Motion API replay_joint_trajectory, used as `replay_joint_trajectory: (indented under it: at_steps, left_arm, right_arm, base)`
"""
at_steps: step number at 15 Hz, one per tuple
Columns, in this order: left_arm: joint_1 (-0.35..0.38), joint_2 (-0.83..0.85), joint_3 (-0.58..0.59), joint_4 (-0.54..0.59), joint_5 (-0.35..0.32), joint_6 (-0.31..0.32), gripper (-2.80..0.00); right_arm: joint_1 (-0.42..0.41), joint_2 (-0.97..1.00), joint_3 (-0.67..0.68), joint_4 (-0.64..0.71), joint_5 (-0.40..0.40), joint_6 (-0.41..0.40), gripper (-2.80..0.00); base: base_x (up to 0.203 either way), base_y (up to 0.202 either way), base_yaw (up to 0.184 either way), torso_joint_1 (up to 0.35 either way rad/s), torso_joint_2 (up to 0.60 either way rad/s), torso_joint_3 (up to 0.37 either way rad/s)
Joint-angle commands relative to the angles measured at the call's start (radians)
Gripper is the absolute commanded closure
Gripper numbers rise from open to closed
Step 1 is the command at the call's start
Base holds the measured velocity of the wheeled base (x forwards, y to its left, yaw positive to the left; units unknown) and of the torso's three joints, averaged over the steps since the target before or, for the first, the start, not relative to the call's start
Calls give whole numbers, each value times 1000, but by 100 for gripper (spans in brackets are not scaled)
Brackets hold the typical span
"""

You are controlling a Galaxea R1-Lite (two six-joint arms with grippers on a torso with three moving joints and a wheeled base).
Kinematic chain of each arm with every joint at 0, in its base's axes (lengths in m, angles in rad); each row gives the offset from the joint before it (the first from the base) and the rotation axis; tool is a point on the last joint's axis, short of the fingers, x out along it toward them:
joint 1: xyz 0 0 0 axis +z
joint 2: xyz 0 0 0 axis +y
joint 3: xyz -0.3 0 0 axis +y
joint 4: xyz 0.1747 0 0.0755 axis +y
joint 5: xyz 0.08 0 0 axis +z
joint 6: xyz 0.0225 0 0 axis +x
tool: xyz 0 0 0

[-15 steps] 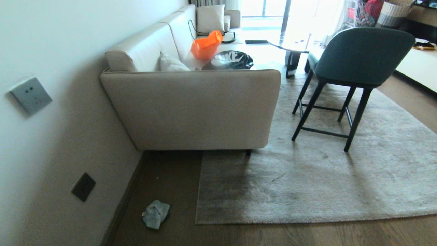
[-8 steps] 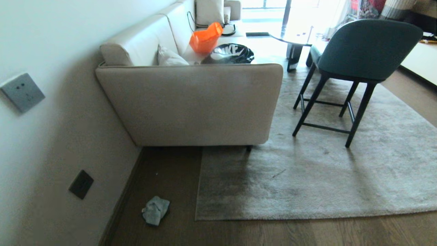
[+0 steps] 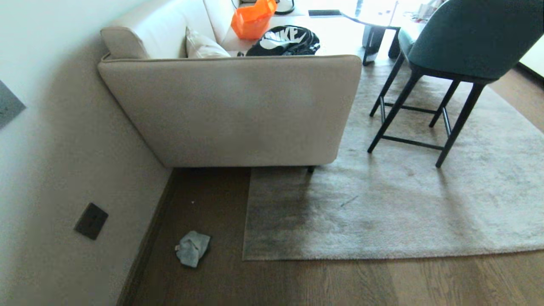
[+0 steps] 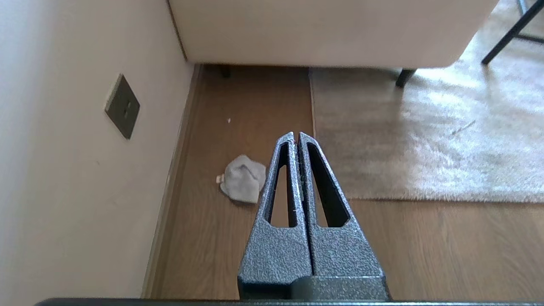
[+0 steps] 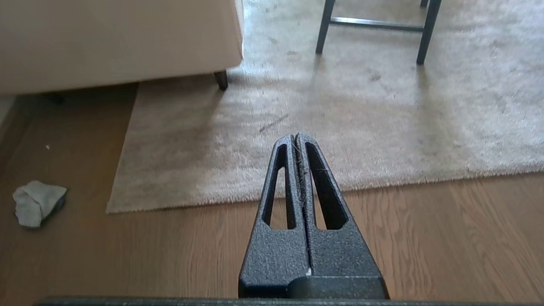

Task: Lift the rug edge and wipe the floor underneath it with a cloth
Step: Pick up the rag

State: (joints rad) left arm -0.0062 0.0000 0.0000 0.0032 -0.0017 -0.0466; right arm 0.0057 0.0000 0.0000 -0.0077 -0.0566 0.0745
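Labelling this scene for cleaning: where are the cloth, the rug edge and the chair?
cloth (image 3: 192, 248), head view, middle of the rag.
rug edge (image 3: 382, 256), head view, near border.
chair (image 3: 461, 40), head view, backrest.

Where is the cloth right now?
In the head view the cloth lies crumpled on the bare floor at lower left, between the wall's baseboard and the rug edge, touching neither.

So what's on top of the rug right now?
On the rug stand the teal chair, all four dark legs, and one sofa foot by its left edge. The floor beneath the rug is covered, so unseen.
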Motion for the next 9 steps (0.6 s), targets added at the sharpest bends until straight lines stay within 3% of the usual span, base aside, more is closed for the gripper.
replay_joint_trajectory:
  at_steps: [1, 9]
  left_arm:
    - [0, 0, 0, 0, 0, -1, 0]
    - [0, 0, 0, 0, 0, -1, 0]
  right_arm:
    - [0, 0, 0, 0, 0, 1, 0]
    - [0, 0, 0, -1, 0, 1, 0]
  base:
    - [0, 0, 0, 2, 2, -201]
    - [0, 0, 0, 5, 3, -197]
